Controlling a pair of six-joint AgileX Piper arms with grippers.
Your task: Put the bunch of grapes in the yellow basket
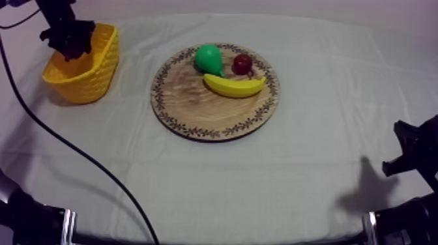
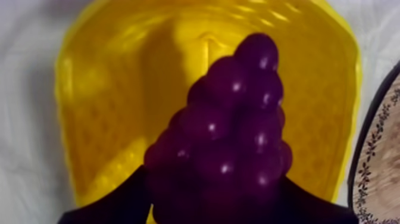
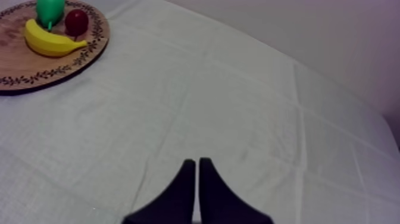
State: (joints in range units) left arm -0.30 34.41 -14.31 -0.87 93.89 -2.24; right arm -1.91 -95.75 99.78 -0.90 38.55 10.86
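The bunch of grapes (image 2: 229, 137) is off the board and sits in the grip of the left tool (image 1: 70, 42), whose dark fingers (image 2: 110, 208) are closed round its wide end from both sides, with the narrow end pointing away over the inside of the yellow basket (image 2: 119, 89). Seen from above, that tool hangs over the basket's open mouth at the table's far left corner, and its dark bulk hides the fruit there. Whether the grapes touch the basket's floor or wall cannot be told. Nothing else shows inside the basket beneath them. Just beside the basket, the patterned rim of the wooden board (image 2: 378, 173) edges into the left wrist view. From above, the two stand near each other but apart, with a strip of bare cloth (image 1: 137, 98) between them. On the far half of the board lie a pear (image 1: 209, 58) and a small red fruit (image 1: 242, 63) side by side, and a banana (image 1: 234, 85) lies just in front of them, close against both. The near half of the board is bare wood. Well apart from all this, low at the right side of the table (image 1: 313, 169), the right tool (image 3: 197, 164) hovers over plain cloth, its two fingers lying together as a narrow wedge with nothing between them.
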